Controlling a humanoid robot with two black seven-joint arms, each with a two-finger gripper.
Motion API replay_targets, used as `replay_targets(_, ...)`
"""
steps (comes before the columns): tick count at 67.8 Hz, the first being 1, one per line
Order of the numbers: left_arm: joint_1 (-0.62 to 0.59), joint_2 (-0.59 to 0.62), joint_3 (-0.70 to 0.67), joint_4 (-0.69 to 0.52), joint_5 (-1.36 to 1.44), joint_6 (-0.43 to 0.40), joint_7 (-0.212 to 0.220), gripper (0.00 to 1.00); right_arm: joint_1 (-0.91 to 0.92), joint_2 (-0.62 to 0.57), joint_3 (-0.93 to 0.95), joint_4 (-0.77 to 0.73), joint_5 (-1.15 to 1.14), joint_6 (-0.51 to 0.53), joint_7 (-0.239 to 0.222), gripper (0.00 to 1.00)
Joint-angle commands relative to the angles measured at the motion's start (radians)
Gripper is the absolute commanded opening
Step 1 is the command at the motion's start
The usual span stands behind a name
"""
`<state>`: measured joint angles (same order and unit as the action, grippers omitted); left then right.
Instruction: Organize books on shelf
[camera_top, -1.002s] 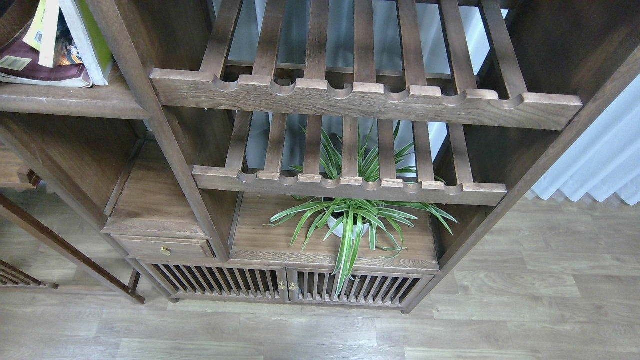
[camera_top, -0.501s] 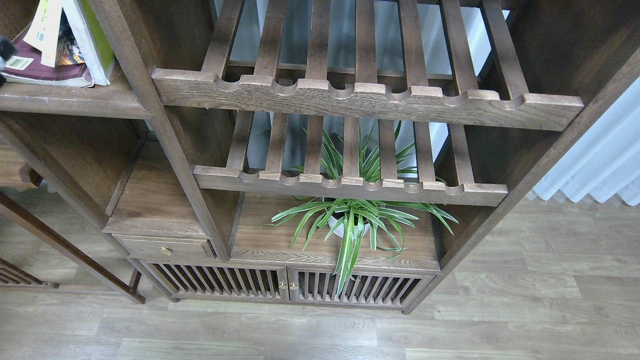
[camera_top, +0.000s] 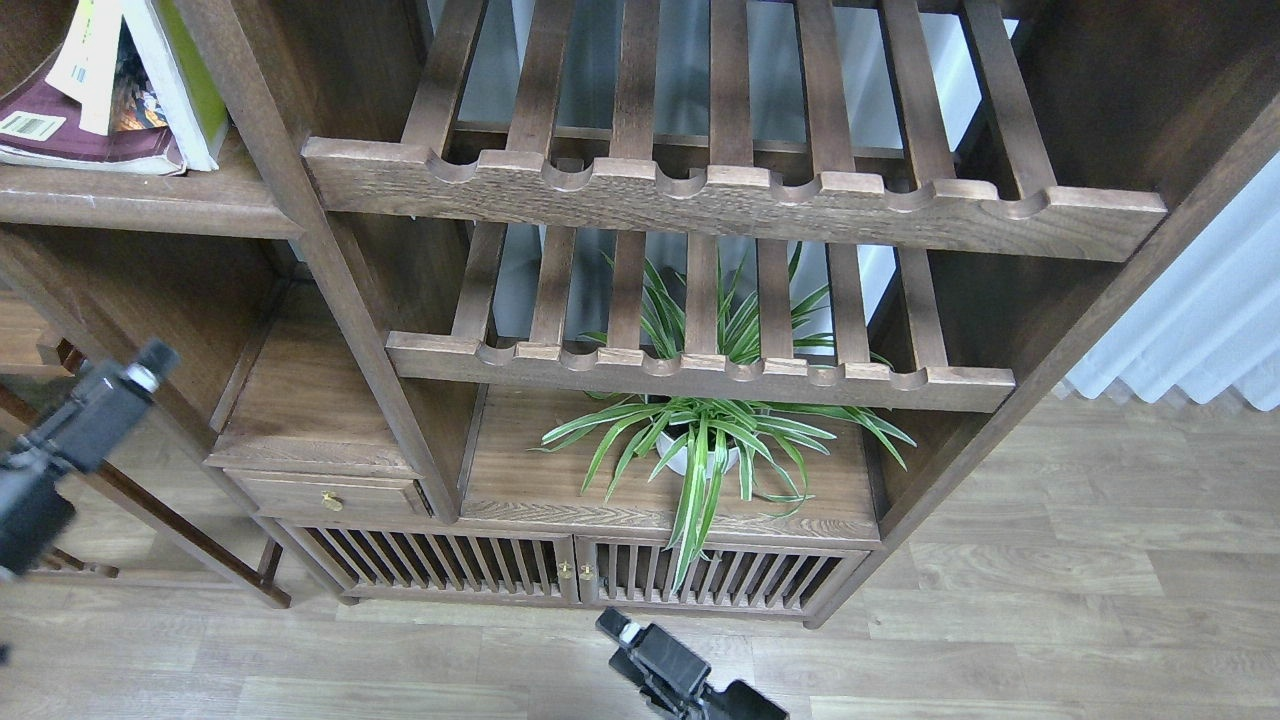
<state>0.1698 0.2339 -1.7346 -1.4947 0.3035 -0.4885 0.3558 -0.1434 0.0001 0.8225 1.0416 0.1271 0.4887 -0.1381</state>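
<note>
Three books sit at the top left on the flat dark-brown shelf. The worn maroon book lies flat. A thin yellow-green book and a white book with a green spine lean over it against the upright post. My left gripper comes in at the left edge, well below the shelf and empty as far as I see. My right gripper rises from the bottom edge over the floor. Both are dark and their fingers cannot be told apart.
Two slatted racks with scalloped front rails fill the middle. A spider plant in a white pot stands on the low board. A small drawer and slatted cabinet doors are below. White curtain at right.
Both arms have come into view: the left at the left edge below the book shelf, the right at the bottom edge. The books have not moved.
</note>
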Motion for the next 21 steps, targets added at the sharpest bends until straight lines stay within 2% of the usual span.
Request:
replay_targets(1, 0.045, -0.051, 0.012, 0.005, 0.000, 0.000, -0.003, 0.98, 0.016, 0.000, 0.004, 0.000, -0.001, 0.000, 0.000, 0.99)
replay_targets(21, 0.102, -0.191, 0.044, 0.022, -0.001, 0.000, -0.011, 0.98, 0.057, 0.000, 0.003, -0.023, 0.003, 0.000, 0.002, 0.99)
